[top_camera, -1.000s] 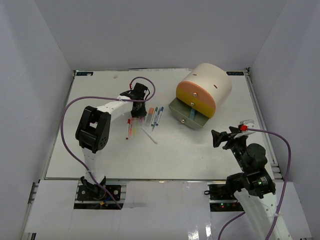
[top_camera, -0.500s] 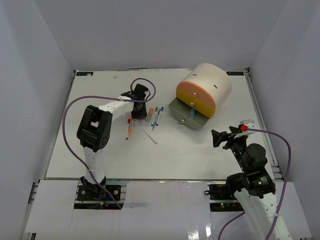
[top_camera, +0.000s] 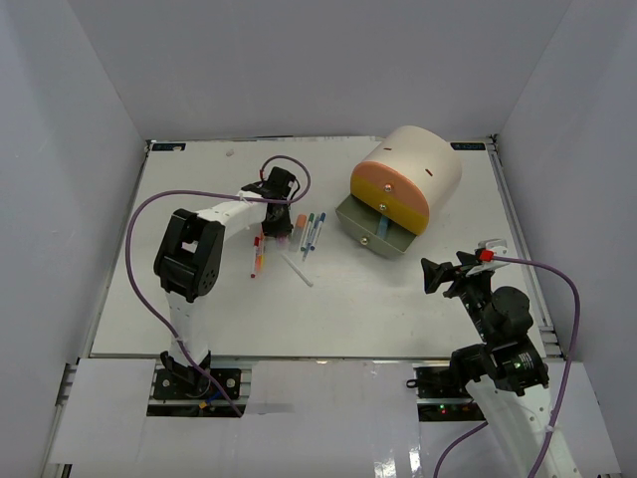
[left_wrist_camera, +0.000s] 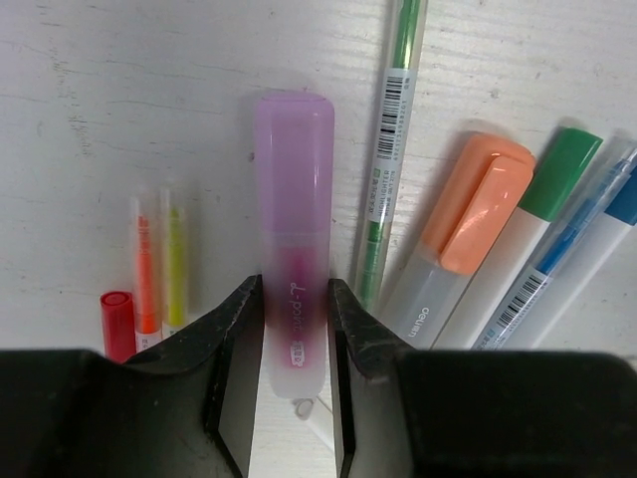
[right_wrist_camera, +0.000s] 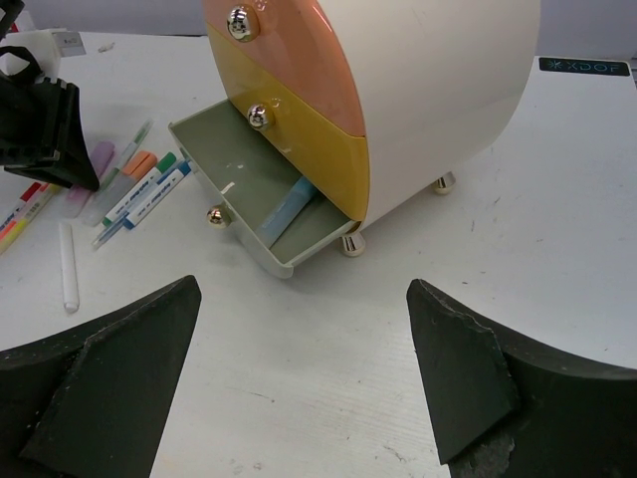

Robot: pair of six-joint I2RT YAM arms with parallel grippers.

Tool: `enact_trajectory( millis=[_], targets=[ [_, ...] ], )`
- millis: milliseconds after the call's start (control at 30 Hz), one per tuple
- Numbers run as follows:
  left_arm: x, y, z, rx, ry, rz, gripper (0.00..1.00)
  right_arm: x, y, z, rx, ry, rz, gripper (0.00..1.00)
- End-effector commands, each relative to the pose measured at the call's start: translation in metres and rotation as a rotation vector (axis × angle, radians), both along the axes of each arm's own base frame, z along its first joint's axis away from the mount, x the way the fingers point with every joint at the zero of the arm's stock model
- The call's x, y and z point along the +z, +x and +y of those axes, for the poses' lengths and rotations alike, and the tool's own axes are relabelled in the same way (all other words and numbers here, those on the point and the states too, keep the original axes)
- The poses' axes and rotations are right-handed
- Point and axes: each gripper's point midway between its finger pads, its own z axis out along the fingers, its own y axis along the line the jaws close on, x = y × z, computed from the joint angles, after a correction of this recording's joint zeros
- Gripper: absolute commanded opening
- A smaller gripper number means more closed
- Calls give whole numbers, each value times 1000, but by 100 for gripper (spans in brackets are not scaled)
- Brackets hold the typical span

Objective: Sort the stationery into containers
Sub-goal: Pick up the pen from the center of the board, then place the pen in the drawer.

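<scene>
Left gripper [left_wrist_camera: 296,291] jaws pinch the purple highlighter [left_wrist_camera: 294,169] near one end, flat on the table [left_wrist_camera: 119,80] beside the green pen [left_wrist_camera: 390,149]. Lift slowly, straight up. Right gripper [right_wrist_camera: 304,299] jaws stand spread, empty, facing the open grey drawer [right_wrist_camera: 204,139]

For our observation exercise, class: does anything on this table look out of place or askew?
The organiser's grey bottom drawer hangs open with one blue pen inside; a white stick lies alone, askew from the markers.

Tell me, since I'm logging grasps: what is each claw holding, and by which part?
Left claw pinches the purple highlighter at its clear barrel end; right claw holds nothing.
</scene>
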Motion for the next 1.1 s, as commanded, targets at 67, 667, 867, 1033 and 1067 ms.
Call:
enact_trajectory(
  millis=[67,667,867,1033,1067],
  targets=[
    [47,7,-8,16,-82,-81,24,13,0,3,10,28,-52,91],
    [184,-26,-169,89,-844,-216,26,17,-1,0,-4,39,-75,91],
    [176,-27,-203,181,-912,-219,28,18,-2,-1,-9,42,-79,91],
    [164,-28,-219,236,-936,-233,29,20,-3,-1,-7,45,-84,91],
    [162,-27,-220,247,-936,-239,30,20,-3,-2,-10,45,-84,91]
  ],
)
